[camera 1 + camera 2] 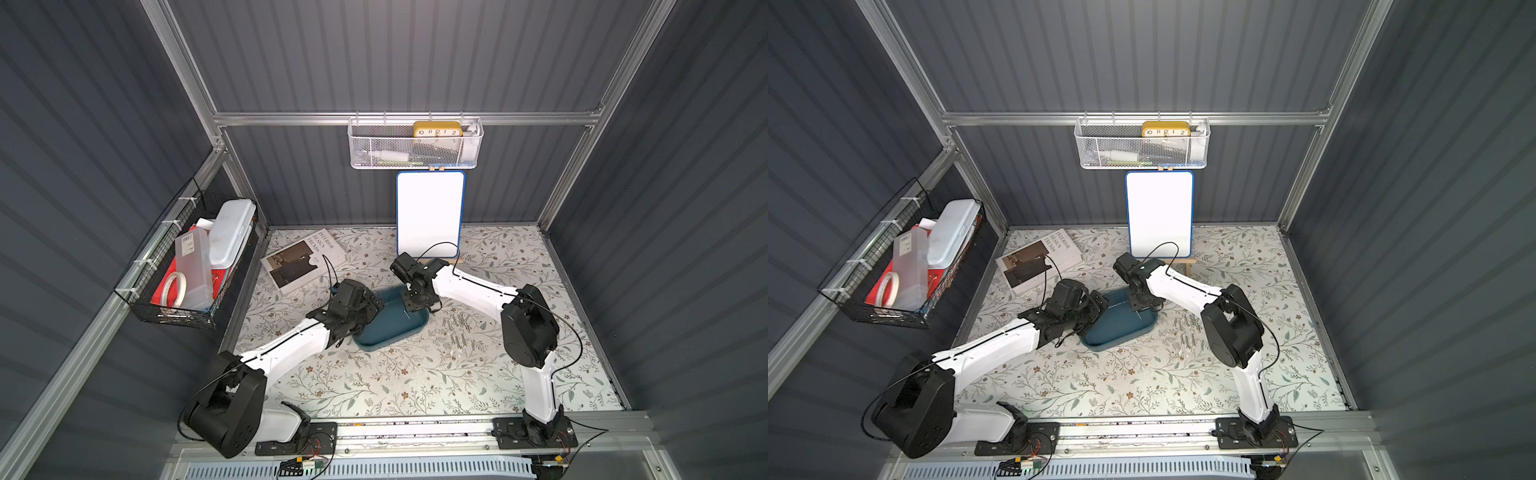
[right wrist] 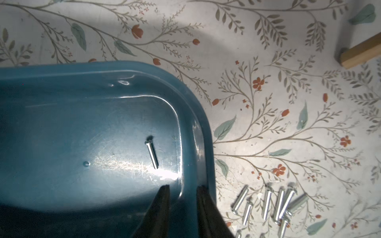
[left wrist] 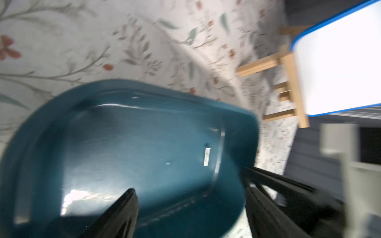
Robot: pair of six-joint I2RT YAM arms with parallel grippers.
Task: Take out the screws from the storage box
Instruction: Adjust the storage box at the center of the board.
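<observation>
The storage box is a shallow teal tray at mid-table. One screw lies inside it near the right end. Several more screws lie on the floral mat just right of the tray. My left gripper is open wide at the tray's left end, with one finger over the inside and the other beyond the rim. My right gripper stands a little open above the tray near its right end.
A whiteboard on a wooden easel stands behind the tray. A book lies at the back left. A black wire basket hangs on the left wall and a white mesh basket on the back wall.
</observation>
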